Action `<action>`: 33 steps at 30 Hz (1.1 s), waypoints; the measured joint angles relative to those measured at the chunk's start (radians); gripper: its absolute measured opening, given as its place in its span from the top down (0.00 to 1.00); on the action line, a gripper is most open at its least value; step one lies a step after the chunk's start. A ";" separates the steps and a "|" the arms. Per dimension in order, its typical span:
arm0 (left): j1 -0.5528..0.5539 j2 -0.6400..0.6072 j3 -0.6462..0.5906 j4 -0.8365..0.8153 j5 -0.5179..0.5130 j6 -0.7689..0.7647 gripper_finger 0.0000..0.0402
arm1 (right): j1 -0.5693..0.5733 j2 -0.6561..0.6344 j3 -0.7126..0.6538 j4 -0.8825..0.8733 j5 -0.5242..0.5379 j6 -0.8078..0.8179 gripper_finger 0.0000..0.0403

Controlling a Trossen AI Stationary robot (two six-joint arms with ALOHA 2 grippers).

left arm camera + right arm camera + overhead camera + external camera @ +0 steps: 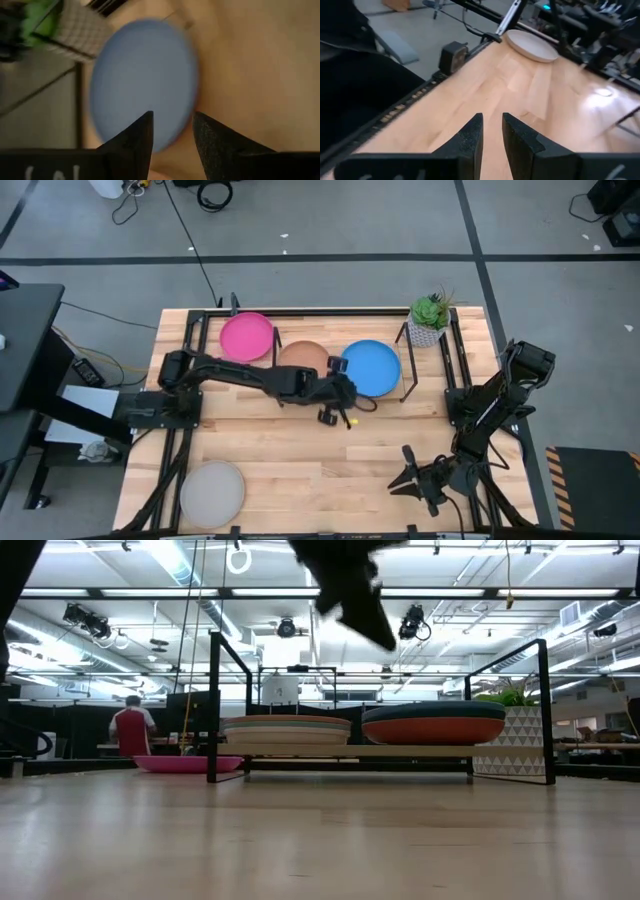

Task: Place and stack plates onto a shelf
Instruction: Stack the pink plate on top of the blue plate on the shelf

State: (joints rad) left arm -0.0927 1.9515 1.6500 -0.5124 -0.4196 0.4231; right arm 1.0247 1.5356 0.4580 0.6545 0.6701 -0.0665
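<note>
The shelf stands at the table's far side. On its board are two plate stacks, one topped by a tan plate and one by a blue plate. A magenta plate lies flat to their left; the low view shows the magenta plate on the table beside the shelf. A grey plate lies flat at the near left corner. My left gripper hovers open, raised above the table just near of the blue plate. My right gripper waits near the near edge, narrowly open.
A small potted plant stands at the shelf's right end. Bare wood lies between the shelf and the near edge. The right wrist view shows the grey plate far ahead along the tabletop. A person is in the room behind.
</note>
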 joint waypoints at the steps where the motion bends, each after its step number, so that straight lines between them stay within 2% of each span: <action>1: -0.011 -0.009 0.003 -0.012 0.026 -0.038 0.64 | 0.000 0.000 0.000 -0.003 0.015 -0.016 0.81; 8: -0.088 -0.078 0.008 -0.194 0.199 -0.349 0.64 | -0.032 0.000 0.000 -0.022 0.036 -0.134 0.81; 14: -0.170 -0.105 0.008 -0.428 0.347 -0.580 0.64 | -0.097 0.001 -0.001 -0.039 0.040 -0.214 0.81; 17: -0.223 -0.107 0.008 -0.513 0.359 -0.660 0.64 | -0.137 0.001 -0.003 -0.042 0.025 -0.247 0.81; 20: -0.276 -0.117 0.008 -0.552 0.290 -0.682 0.65 | -0.184 0.001 -0.013 -0.043 -0.041 -0.283 0.81; 23: -0.314 -0.170 -0.007 -0.614 0.152 -0.724 0.65 | -0.235 0.001 -0.019 -0.039 -0.122 -0.304 0.81; 27: -0.313 -0.280 -0.048 -0.613 0.053 -0.779 0.65 | -0.289 0.001 -0.018 -0.023 -0.192 -0.312 0.81; 33: -0.271 -0.441 -0.168 -0.602 -0.142 -0.781 0.65 | -0.335 0.001 -0.018 -0.017 -0.252 -0.288 0.81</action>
State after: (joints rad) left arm -0.3636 1.5110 1.4824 -1.1145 -0.5612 -0.3576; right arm 0.6895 1.5364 0.4400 0.6377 0.4184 -0.3543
